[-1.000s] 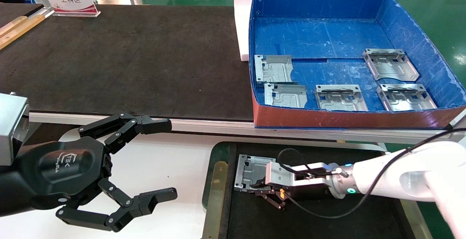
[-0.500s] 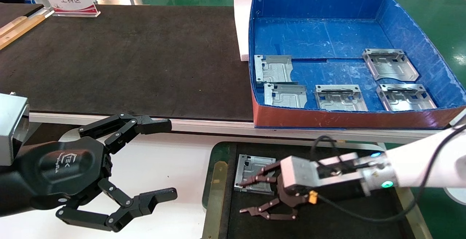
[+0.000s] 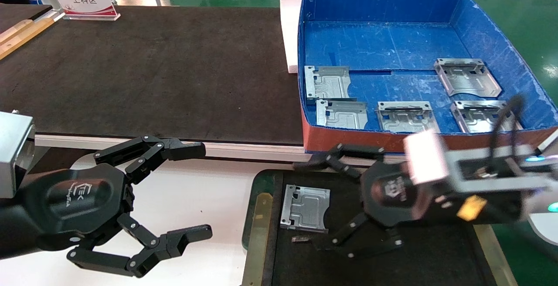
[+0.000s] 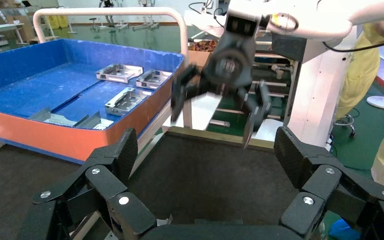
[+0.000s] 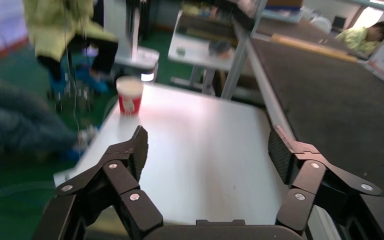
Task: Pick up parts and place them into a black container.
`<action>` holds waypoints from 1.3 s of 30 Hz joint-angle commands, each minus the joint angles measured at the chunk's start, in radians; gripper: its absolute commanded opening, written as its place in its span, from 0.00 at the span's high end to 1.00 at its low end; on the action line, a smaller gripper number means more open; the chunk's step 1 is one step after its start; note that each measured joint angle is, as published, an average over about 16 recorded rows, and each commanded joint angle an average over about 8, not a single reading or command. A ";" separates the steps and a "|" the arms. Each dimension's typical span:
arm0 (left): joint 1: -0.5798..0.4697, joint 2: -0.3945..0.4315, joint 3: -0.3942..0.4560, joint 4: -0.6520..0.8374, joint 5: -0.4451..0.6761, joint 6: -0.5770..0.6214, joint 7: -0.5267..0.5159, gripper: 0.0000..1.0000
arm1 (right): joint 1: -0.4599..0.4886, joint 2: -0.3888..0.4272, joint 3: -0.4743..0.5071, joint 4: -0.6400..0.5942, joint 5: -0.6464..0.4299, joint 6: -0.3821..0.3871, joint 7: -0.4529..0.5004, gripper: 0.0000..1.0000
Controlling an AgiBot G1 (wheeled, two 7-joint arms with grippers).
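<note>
One silver-grey part lies flat on the felt floor of the black container, near its brass strip. My right gripper is open and empty, raised above the container to the right of that part. It also shows in the left wrist view. The right wrist view shows its jaws wide apart with nothing between them. Several more parts lie in the blue box. My left gripper is open and empty, parked over the white table left of the container.
The blue box with its red front stands beyond the container on the right. A long black mat covers the bench behind. A white foam block and a sign card stand farther back. A red paper cup stands on the white table.
My right gripper has let go of the part in the container, opened, and lifted up and away to the right. The part stays where it was set. The left arm has not moved.
</note>
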 commanded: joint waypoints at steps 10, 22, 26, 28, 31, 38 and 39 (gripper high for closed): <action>0.000 0.000 0.000 0.000 0.000 0.000 0.000 0.00 | -0.012 0.042 -0.013 0.064 0.074 0.005 0.053 0.00; 0.000 0.000 0.000 0.000 0.000 0.000 0.000 0.00 | -0.077 0.071 0.073 0.144 0.068 0.022 0.120 0.00; 0.000 0.000 0.000 0.000 0.000 0.000 0.000 0.00 | -0.104 0.083 0.109 0.178 0.067 0.029 0.148 0.00; 0.000 0.000 0.000 0.000 0.000 0.000 0.000 0.00 | -0.117 0.090 0.126 0.195 0.066 0.033 0.162 0.00; 0.000 0.000 0.000 0.000 0.000 0.000 0.000 0.00 | -0.137 0.099 0.153 0.220 0.065 0.038 0.183 0.00; 0.000 0.000 0.000 0.000 0.000 0.000 0.000 0.00 | -0.184 0.120 0.216 0.280 0.062 0.051 0.233 0.00; 0.000 0.000 0.000 0.000 0.000 0.000 0.000 0.00 | -0.191 0.123 0.225 0.288 0.062 0.053 0.240 0.00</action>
